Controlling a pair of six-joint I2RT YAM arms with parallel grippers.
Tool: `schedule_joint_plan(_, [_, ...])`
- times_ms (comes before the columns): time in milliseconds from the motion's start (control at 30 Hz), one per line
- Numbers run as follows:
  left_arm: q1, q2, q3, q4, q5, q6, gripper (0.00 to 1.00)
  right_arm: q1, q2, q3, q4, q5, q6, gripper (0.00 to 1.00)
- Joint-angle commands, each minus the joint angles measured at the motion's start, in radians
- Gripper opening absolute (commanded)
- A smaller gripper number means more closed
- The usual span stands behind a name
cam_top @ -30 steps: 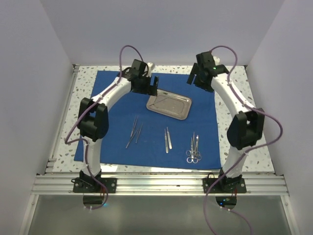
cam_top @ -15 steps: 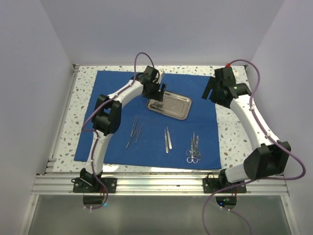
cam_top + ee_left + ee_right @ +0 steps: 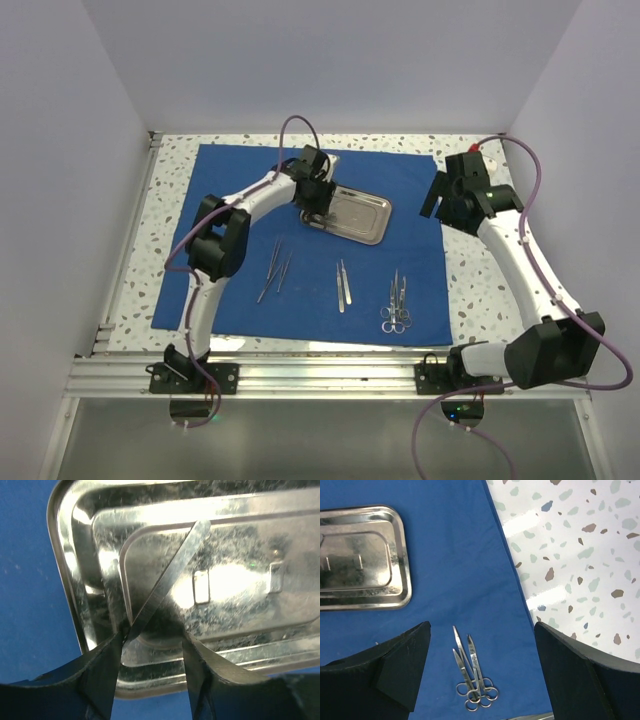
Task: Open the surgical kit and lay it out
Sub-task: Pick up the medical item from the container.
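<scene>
The royal-blue drape lies spread flat on the table. The steel tray sits on its far middle part. My left gripper is low over the tray's left end. In the left wrist view it is open, and a slim silver tweezers lies in the tray with its near end against the left finger. My right gripper is open and empty above the drape's right edge. In its wrist view the ring-handled forceps lie below it.
More tweezers lie on the drape at left and middle, with the forceps at near right. Bare speckled tabletop shows to the right of the drape. White walls enclose the table on three sides.
My left gripper has moved right and down onto the tray's left end. My right arm has swung outward to the right, its gripper now over the drape's right edge.
</scene>
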Motion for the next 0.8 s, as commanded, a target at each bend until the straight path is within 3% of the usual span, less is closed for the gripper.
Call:
schedule_joint_plan(0, [-0.004, -0.023, -0.098, -0.082, -0.03, 0.012, 0.54, -0.005, -0.046, -0.024, -0.011, 0.02, 0.021, 0.89])
schedule_joint_plan(200, [-0.007, -0.087, -0.24, -0.034, -0.014, -0.007, 0.54, -0.005, -0.056, -0.048, -0.01, 0.014, 0.038, 0.89])
schedule_joint_plan(400, [-0.01, -0.041, -0.208, -0.027, -0.009, -0.01, 0.53, -0.005, -0.053, -0.039, -0.013, 0.012, 0.04, 0.89])
schedule_joint_plan(767, [-0.012, 0.12, -0.01, -0.165, -0.147, 0.012, 0.28, -0.008, -0.046, -0.039, -0.013, 0.021, 0.025, 0.89])
